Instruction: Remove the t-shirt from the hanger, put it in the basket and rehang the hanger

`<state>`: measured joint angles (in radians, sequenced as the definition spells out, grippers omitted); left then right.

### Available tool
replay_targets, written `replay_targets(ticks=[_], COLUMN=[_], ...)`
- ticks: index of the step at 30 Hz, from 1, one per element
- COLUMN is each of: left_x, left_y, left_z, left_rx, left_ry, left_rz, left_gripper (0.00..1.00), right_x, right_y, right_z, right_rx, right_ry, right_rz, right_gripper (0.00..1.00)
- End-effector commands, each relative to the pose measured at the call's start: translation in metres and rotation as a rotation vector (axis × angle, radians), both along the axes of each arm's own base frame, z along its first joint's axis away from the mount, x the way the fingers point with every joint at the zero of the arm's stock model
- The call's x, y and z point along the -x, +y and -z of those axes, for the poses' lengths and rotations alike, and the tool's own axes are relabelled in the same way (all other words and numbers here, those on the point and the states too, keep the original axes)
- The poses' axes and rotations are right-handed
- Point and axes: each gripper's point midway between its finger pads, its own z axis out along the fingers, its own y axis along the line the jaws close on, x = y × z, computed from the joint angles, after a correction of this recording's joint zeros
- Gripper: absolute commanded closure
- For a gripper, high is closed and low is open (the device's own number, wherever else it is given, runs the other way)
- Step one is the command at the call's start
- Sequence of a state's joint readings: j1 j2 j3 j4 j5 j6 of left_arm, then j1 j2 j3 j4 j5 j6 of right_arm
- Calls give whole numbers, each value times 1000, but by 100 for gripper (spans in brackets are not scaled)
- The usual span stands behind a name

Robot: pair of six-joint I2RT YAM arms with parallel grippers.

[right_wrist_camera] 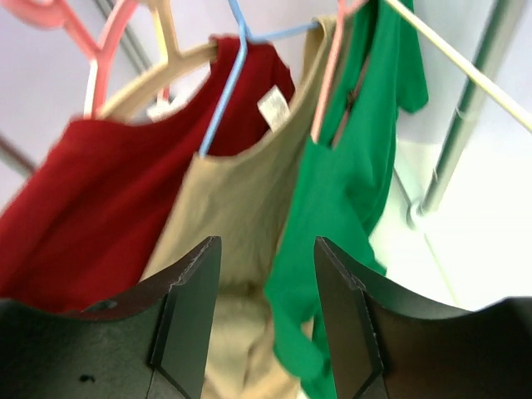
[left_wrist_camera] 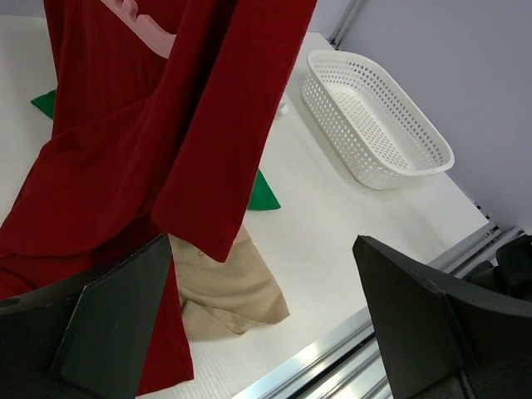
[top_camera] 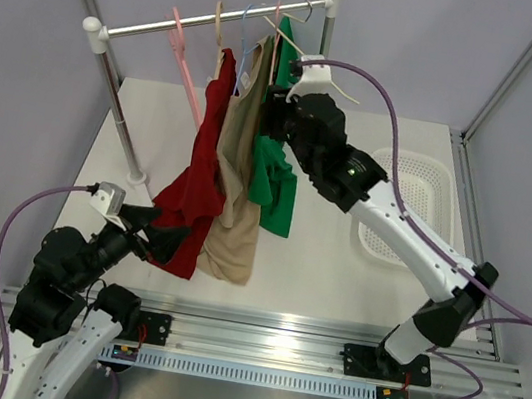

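right claw (top_camera: 278, 112) is up at the rail (top_camera: 202, 25), released, its two fingers spread and empty. it faces the necklines of the tan t-shirt (right_wrist_camera: 224, 208) and the green t-shirt (right_wrist_camera: 349, 183) from close by, and touches neither as far as its own wrist view shows. left claw (top_camera: 172, 231) sits at mid-height, near the sleeve of the red t-shirt (top_camera: 197, 189), and is also released. in its wrist view the fingers stand wide apart with the red sleeve hanging ahead of them, not pinched.

nothing of the task looks done yet. all three shirts hang from the rail, each on its own hanger: the red on a beige hanger (right_wrist_camera: 150, 83), the tan on a blue hanger (right_wrist_camera: 224, 91), the green on a pink hanger (right_wrist_camera: 328, 83). their lower ends reach the tabletop (top_camera: 336, 271). the white basket (top_camera: 415, 183) stands to the right, apart from the shirts.

which shirt is meant i cannot say for sure; from where the right claw points, the tan or the green seems likeliest. what is left, by my reading, is all of it: take hold of the cloth, free both shoulders from the hanger, and draw the shirt clear. both arms look placed for a start, one high at the collars, one at mid-height by the red sleeve.
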<state>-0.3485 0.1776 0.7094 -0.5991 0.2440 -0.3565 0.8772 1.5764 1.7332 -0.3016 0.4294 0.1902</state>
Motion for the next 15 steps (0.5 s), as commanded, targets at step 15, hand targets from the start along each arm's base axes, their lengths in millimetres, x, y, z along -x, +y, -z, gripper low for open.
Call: replay_targets(ticks=[15], left_x=[8], left_y=[-7], left_z=[-21], left_rx=[39], left_ry=[-98], left_rz=[53], left_gripper=[1], right_x=[-102], right_y=[20], right_z=[54], right_rx=[232], right_ry=[0], right_rz=[251], right_gripper=[41])
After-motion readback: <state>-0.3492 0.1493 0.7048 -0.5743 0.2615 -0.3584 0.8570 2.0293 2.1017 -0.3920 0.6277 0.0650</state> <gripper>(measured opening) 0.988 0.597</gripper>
